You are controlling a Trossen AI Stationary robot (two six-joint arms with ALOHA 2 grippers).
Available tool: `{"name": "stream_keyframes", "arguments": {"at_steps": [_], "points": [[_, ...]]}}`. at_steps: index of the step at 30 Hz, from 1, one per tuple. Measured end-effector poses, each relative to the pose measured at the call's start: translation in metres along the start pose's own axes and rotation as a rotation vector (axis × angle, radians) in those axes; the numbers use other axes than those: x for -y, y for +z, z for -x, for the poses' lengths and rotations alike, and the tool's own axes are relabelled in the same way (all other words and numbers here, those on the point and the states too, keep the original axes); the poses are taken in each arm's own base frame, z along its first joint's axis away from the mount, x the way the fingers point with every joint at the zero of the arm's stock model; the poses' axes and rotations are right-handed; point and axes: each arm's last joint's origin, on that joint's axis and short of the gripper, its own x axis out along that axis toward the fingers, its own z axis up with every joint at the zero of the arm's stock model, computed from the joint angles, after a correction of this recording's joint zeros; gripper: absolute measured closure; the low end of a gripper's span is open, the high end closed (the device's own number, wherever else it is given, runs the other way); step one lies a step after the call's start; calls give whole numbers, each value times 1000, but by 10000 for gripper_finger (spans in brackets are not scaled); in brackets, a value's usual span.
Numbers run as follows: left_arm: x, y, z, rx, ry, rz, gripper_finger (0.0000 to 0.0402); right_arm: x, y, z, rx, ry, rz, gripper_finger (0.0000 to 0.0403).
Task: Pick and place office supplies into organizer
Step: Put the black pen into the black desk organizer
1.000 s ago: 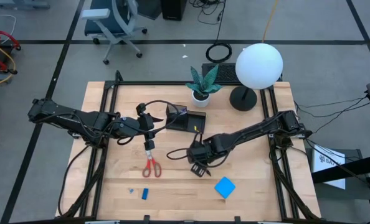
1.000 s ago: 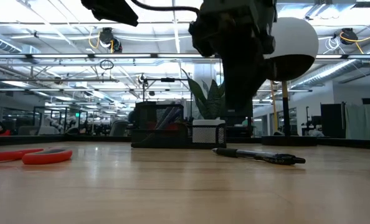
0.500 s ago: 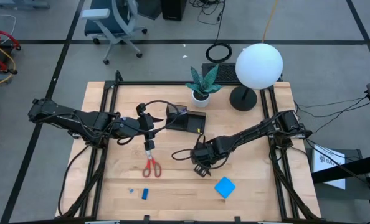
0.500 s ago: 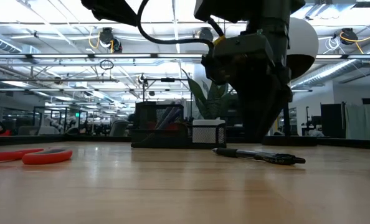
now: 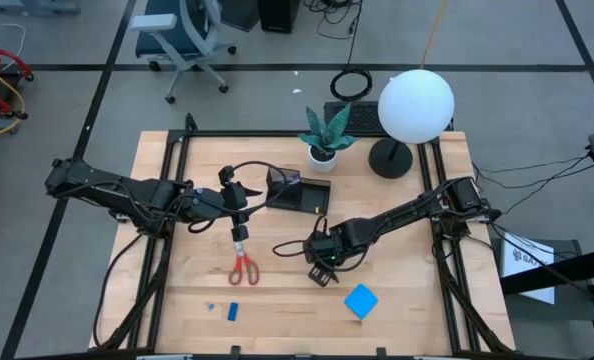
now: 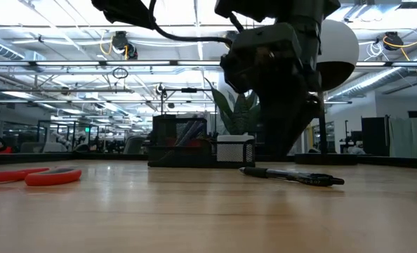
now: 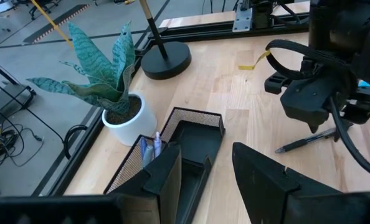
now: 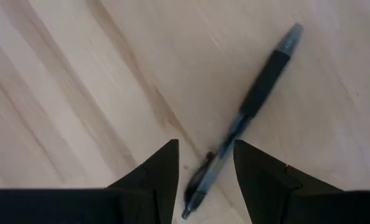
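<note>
A dark pen (image 8: 253,93) lies flat on the wooden table. My right gripper (image 8: 203,165) hangs open close above it and points down, one finger on each side of the pen near one end, touching nothing I can see; the high view shows this gripper (image 5: 323,264) mid-table. My left gripper (image 7: 207,174) is open and empty, held above the table facing the black organizer (image 7: 185,140), which holds bluish pens (image 7: 151,149). Red-handled scissors (image 5: 242,266), a blue pad (image 5: 361,300) and a small blue eraser (image 5: 233,311) lie on the table.
A potted plant (image 5: 323,140) stands just behind the organizer (image 5: 299,192). A lamp with a white globe (image 5: 415,105) and black base (image 5: 390,157) stands at the far right. Bare wood lies along the table's near edge.
My right gripper has come down toward the pen and tipped a little, its fingers still apart. The pen has stayed where it lay.
</note>
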Motion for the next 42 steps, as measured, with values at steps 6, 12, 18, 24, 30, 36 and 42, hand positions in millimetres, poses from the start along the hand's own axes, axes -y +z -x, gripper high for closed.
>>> {"name": "stream_keyframes", "arguments": {"at_steps": [6,12,18,24,30,36,42], "points": [[0,0,0,0,0,-1,250,0,0,0,6,-10,9,259],[0,0,0,1,1,3,250,8,0,-19,-32,-88,18,259],[0,0,0,1,1,5,250,18,0,-48,-131,-157,18,259],[0,0,0,1,1,4,250,23,-1,-52,-146,-212,24,262],[0,0,0,1,0,5,250,25,-2,-51,-138,-239,51,313],[0,0,0,1,0,7,250,27,-3,-50,-148,-264,118,386],[0,0,0,0,0,8,250,29,-4,-48,-152,-289,152,387]]}}
